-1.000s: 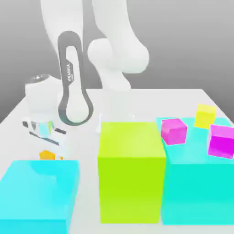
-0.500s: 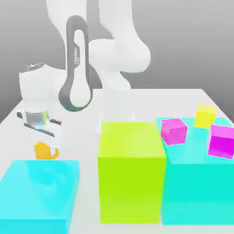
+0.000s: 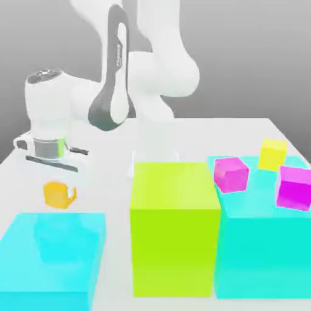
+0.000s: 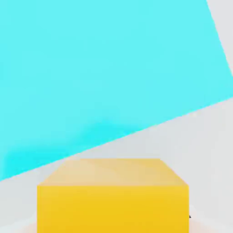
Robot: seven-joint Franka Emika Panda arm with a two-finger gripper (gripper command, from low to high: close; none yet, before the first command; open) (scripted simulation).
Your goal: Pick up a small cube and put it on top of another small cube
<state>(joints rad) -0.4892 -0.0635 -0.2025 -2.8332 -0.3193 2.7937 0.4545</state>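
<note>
In the exterior view, the white arm is reaching down toward the view's left side, and its gripper (image 3: pixel 59 193) is holding the small orange cube (image 3: pixel 58 194), fingers closed on it, lifted clear of the white tabletop (image 3: pixel 243 130). The cube is hanging above the far edge of a low cyan block (image 3: pixel 51 258) at the view's left. A tall lime block (image 3: pixel 175 228) is standing in the middle, and a big cyan block (image 3: pixel 261 249) on the view's right is carrying two magenta cubes (image 3: pixel 231 174) and a small yellow cube (image 3: pixel 273 154).

In the hand view, the orange cube (image 4: pixel 113 195) is sitting close to the camera, with the low cyan block (image 4: pixel 104 68) spreading beyond it over the pale tabletop (image 4: pixel 200 141).
</note>
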